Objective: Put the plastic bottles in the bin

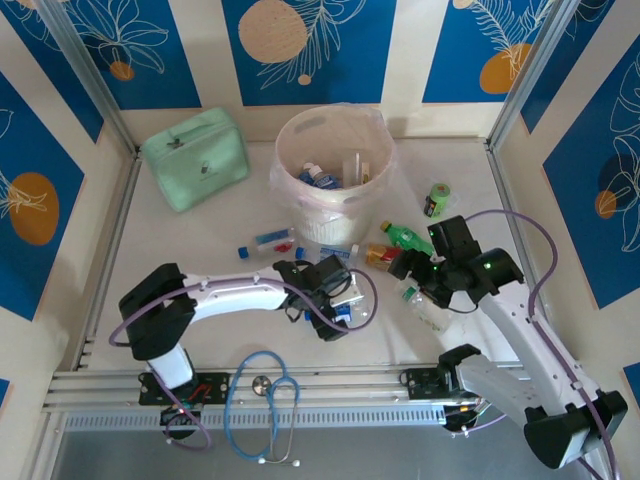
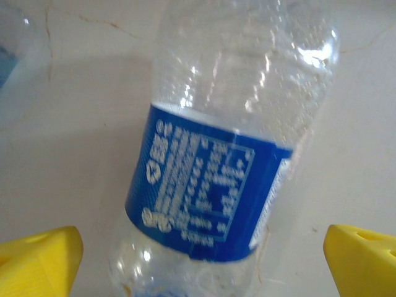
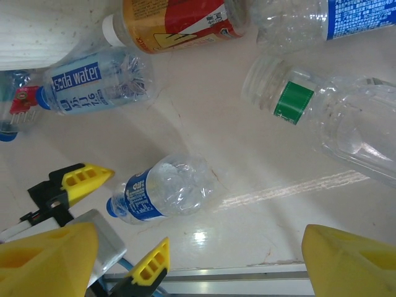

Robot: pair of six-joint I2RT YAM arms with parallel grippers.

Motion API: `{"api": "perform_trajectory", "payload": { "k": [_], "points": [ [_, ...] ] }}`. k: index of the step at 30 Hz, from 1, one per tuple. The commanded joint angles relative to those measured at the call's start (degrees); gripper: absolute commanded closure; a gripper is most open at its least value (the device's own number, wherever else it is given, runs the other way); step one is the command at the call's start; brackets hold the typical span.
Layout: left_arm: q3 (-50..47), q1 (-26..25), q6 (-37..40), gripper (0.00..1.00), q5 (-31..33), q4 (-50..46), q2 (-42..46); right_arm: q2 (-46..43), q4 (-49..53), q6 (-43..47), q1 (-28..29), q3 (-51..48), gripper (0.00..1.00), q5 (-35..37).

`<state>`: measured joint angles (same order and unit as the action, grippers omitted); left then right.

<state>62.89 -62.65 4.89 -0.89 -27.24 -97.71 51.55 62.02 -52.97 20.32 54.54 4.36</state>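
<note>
- The blue-label bottle [image 2: 210, 185] lies on its side on the table, right between the fingertips of the left gripper [image 2: 202, 252]. It is not in the bin [image 1: 288, 150].
- That hand is spread wide, with 1 yellow finger [image 2: 37, 260] on either side of the bottle and bare table showing in each gap. It grips nothing.
- We judge the step in hand to be the pick of this 1 bottle, at the point just before the jaws close.
- The next move calls for closing across the labelled middle. The thin, crinkled wall looks likely to buckle or squirt out, so a gentle squeeze seems wise.
- The bin stands beyond the hand, on the far side from the arm's base. Its rim is high, so the lift must clear it before the release.
- A few bottles show inside the bin, so we take the task as partly done.
- The right gripper [image 3: 204, 260] hangs just to the right of the left hand, with its fingers wide apart and nothing between them.
- Ahead of it lie a green-tagged clear bottle [image 3: 322, 117], a red-and-yellow bottle [image 3: 179, 18] and a soda-water bottle [image 3: 93, 80].
- A green bottle [image 1: 405, 237] lies near them, between that hand and the bin.
- The 2 hands sit close together, so the left lift needs room.
</note>
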Motion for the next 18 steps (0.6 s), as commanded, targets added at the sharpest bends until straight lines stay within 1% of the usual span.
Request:
{"api": "perform_trajectory", "payload": {
  "k": [1,7,12,18],
  "points": [
    [2.9,-0.2,2.7,0.03,0.8,-1.5,-2.9,-1.4,2.1,0.1,-1.3,-0.6,0.14,-2.4],
    [6.1,-0.7,3.2,0.10,1.2,-3.4,-7.9,-3.0,1.4,-0.1,-2.9,-1.7,0.15,-4.2],
    [8.4,-1.3,3.8,0.23,2.4,-5.1,-10.4,-3.9,1.3,0.2,-4.3,-1.7,0.16,-4.7],
    [8.2,-1.8,3.3,0.36,4.2,-4.8,-9.8,-4.9,2.0,1.0,-6.5,-1.5,0.16,-5.5]
  ]
}}
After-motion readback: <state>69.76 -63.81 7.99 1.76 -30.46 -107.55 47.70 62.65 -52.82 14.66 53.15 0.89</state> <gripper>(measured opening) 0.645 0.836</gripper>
